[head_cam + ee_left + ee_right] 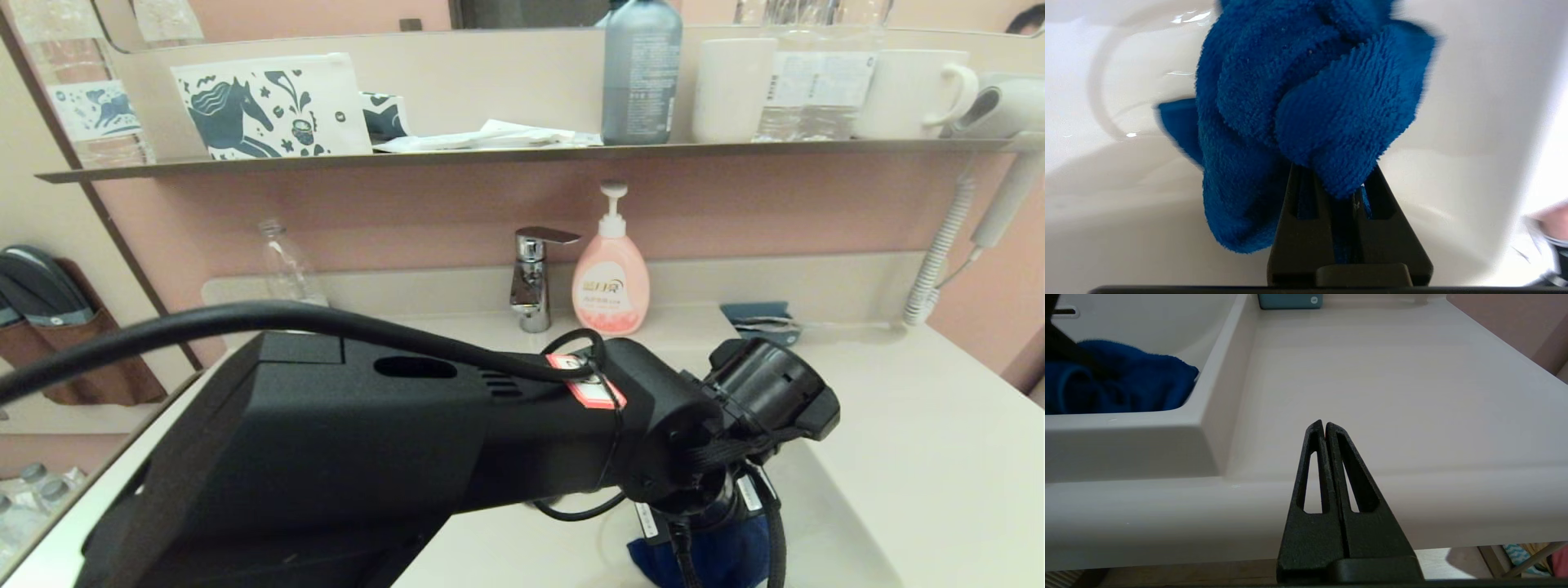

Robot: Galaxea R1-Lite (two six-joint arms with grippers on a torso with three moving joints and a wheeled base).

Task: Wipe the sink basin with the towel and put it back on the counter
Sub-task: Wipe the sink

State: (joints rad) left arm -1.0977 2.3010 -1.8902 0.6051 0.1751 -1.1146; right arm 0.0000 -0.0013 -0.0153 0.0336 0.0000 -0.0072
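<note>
The blue towel [1306, 102] is bunched up inside the cream-white sink basin [1453, 122], against its floor near the right wall. My left gripper [1337, 181] is shut on the towel, and cloth covers its fingertips. In the head view the left arm [408, 441] reaches across and down into the basin, and only a corner of the towel [718, 559] shows below the wrist. My right gripper [1325, 424] is shut and empty, parked at the front edge of the counter [1392, 384], to the right of the basin, with the towel [1126, 384] in its view.
A chrome faucet [532, 278] and a pink soap bottle [611, 278] stand behind the basin. A teal box [759, 322] sits at the counter's back, and a clear bottle [282, 265] stands at back left. The dark shelf [522, 153] above carries a bottle and mugs. A hair dryer [1004, 163] hangs right.
</note>
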